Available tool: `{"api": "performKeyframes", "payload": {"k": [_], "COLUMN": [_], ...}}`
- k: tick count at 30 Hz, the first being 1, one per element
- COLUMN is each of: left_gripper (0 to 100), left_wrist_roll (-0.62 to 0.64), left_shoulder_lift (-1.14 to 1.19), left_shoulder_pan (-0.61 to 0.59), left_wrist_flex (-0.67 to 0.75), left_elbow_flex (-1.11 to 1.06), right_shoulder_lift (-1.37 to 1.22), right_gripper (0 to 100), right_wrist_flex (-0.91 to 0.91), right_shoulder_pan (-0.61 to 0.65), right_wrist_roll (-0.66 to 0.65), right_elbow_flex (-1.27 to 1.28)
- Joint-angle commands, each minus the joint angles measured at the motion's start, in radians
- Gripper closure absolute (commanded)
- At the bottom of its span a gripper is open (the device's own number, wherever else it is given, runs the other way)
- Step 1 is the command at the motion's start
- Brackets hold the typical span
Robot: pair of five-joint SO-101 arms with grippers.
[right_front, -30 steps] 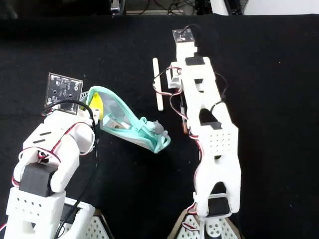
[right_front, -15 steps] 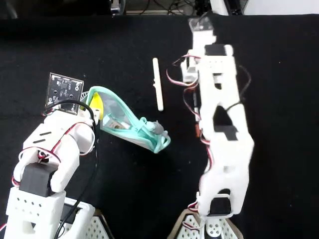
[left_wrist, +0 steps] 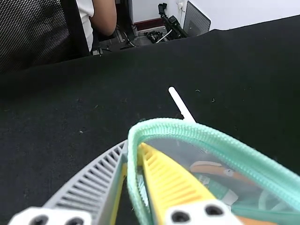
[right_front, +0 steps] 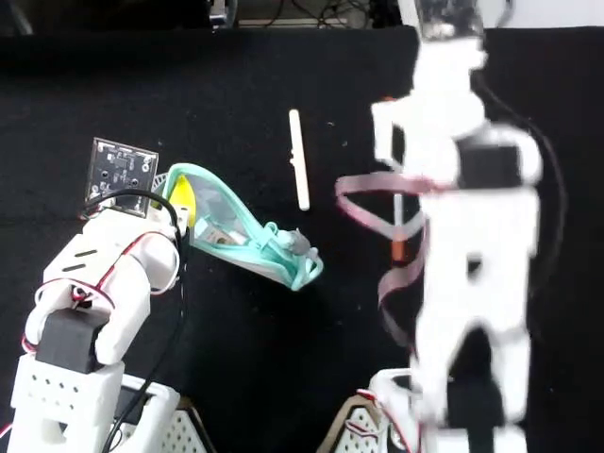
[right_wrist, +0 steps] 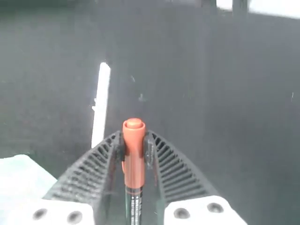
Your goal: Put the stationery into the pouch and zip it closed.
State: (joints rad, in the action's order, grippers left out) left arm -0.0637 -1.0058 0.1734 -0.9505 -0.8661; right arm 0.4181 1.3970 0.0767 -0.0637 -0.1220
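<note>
R grip [right_wrist: 134,143]: fingers clamped on pen [right_wrist: 133,168], right of pouch [right_front: 241,231].
L grip [left_wrist: 133,154]: pinched pouch rim, mouth open.
Stick [right_front: 299,159]: lay just beyond pouch.
Tip: pen needed aligning w/ mouth; release only once inside.

Overhead light in the high view is even and diffuse. The black cloth [right_front: 236,85] swallows it, so we lose any shadows in the black. The white shell of the right arm [right_front: 472,226] is nearly washed out.

In the left wrist view we note a bright wall [left_wrist: 243,11] behind and a faint sheen on the pouch [left_wrist: 183,150].

The right wrist view is dimmer, with a soft highlight on the pen [right_wrist: 133,140] cap.
</note>
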Motion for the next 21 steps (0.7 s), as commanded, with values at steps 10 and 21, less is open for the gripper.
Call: {"api": "performKeyframes", "payload": {"k": [10,21], "left_gripper": [97,97], "left_wrist_roll": [-0.011,-0.012], "left_shoulder_lift": [0.032,0.031], "left_shoulder_pan": [0.022,0.022], "left_wrist_flex": [-0.012,-0.012], "left_elbow_flex": [-0.171,-0.171], "right_shoulder_lift": [0.797,0.862], "right_gripper": [98.7,98.7], "right_wrist_flex": [-0.597,-0.887], "right_shoulder_pan": [0.497,0.749], "right_wrist_roll": [-0.006,-0.006], "right_elbow_flex": [0.496,0.610]}}
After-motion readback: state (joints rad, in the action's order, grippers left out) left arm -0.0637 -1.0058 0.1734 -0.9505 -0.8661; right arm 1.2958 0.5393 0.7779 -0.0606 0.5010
